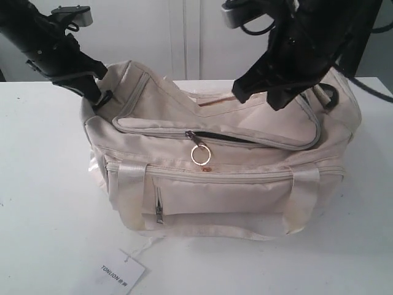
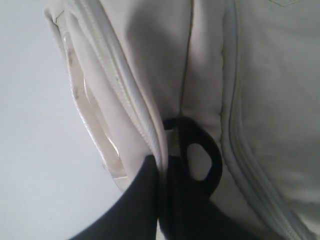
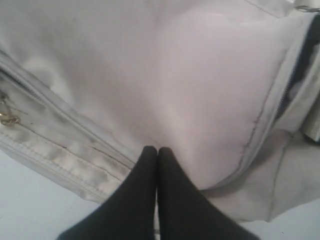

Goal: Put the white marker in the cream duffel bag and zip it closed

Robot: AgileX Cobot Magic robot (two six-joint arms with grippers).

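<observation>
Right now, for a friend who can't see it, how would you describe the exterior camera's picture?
A cream duffel bag sits on a white table, its top zipper partly open beside a gold ring pull. The left arm and right arm, both black, reach down over its ends. A white paper tag lies in front.

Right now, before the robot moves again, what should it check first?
1. Marker inside the bag: cannot tell; no marker shows.
2. Zipper closed: not ok; a dark gap is open beside the ring pull.
3. Left gripper holding the bag's end: ok; shut on the fabric by the black ring.
4. Right gripper at the ring pull: not ok; shut, tips above the bag's top.
5. Bag sitting on the table: ok.
</observation>
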